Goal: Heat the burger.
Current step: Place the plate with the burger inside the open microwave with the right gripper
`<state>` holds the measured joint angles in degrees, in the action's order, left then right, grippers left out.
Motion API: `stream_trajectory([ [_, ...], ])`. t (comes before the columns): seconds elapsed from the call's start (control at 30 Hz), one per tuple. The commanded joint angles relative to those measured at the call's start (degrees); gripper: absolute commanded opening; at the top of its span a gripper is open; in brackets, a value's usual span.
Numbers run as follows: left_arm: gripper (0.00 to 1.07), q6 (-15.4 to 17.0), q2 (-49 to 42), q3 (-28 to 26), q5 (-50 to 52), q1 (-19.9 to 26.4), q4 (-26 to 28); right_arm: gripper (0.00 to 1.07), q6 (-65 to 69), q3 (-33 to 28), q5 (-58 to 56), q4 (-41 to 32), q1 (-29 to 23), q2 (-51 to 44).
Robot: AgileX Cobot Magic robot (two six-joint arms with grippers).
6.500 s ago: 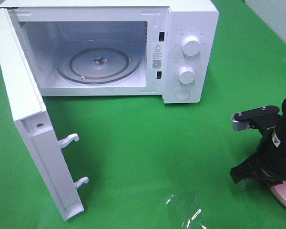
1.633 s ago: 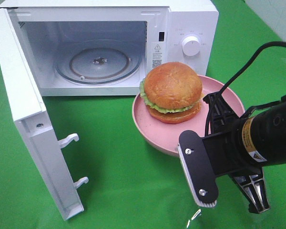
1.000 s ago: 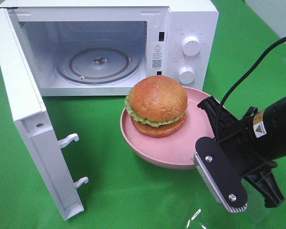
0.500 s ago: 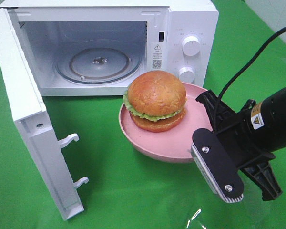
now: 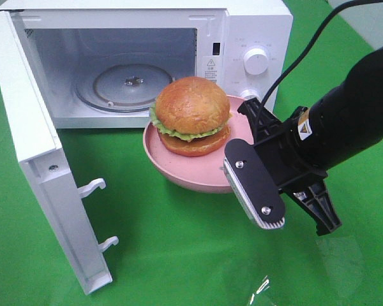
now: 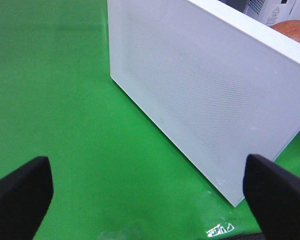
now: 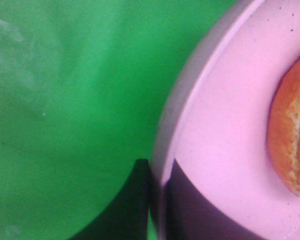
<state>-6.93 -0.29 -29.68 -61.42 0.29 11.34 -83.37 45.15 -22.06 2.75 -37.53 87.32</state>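
Note:
The burger (image 5: 191, 115), a glossy brown bun with a green lettuce edge, sits on a pink plate (image 5: 179, 173) held above the green cloth just in front of the open microwave (image 5: 255, 25). My right gripper (image 5: 251, 124) is shut on the plate's right rim. In the right wrist view its dark fingers (image 7: 132, 200) pinch the plate (image 7: 220, 115) edge, with the burger (image 7: 290, 140) at the frame's side. My left gripper (image 6: 145, 195) is open, with nothing between its fingertips (image 6: 20, 190), and faces the outer side of the microwave door (image 6: 200, 85). It does not show in the exterior view.
The microwave door (image 5: 32, 146) stands swung wide open at the left, its latch hooks (image 5: 92, 188) pointing right. A glass turntable (image 5: 124, 83) lies inside the cavity. Two knobs (image 5: 255, 60) sit on the control panel, behind the right arm.
My right gripper has carried the plate and burger left and back, nearer the microwave opening. The left gripper has stayed open.

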Motion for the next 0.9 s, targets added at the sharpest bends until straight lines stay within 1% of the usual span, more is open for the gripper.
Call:
stream_trajectory([
  [0.03,0.95,0.00,-0.23,0.17,0.11,0.11,0.63,0.00,0.52,2.46,3.27,-0.74,-0.11,0.97],
  [0.1,0.95,0.00,-0.23,0.17,0.11,0.11,0.63,0.00,0.63,5.16,3.15,-1.60,-0.11,3.44],
  [0.2,0.95,0.00,-0.23,0.17,0.11,0.11,0.63,0.00,0.69,5.96,3.15,-1.60,-0.40,4.07],
  [0.23,0.95,0.00,-0.23,0.17,0.11,0.11,0.63,0.00,0.74,7.39,3.15,-1.60,-1.38,5.21],
  [0.33,0.95,0.00,-0.23,0.17,0.11,0.11,0.63,0.00,0.92,8.71,3.27,-1.60,-2.41,6.30],
  [0.4,0.95,0.00,-0.23,0.17,0.11,0.11,0.63,0.00,0.92,11.69,3.32,-1.60,-3.38,8.82],
  [0.5,0.95,0.00,-0.23,0.17,0.11,0.11,0.63,0.00,0.92,12.43,3.32,-1.66,-3.44,9.45],
  [0.57,0.95,0.00,-0.23,0.17,0.11,0.11,0.63,0.00,1.38,15.07,3.32,-2.29,-3.44,11.69],
  [0.73,0.95,0.00,-0.23,0.17,0.11,0.11,0.63,0.00,1.38,16.96,3.27,-3.50,-3.44,13.01],
  [0.8,0.95,0.00,-0.23,0.17,0.11,0.11,0.63,0.00,1.49,19.42,3.15,-3.61,-3.44,15.13],
  [0.9,0.95,0.00,-0.23,0.17,0.11,0.11,0.63,0.00,1.66,20.74,2.98,-3.61,-3.44,16.16],
])
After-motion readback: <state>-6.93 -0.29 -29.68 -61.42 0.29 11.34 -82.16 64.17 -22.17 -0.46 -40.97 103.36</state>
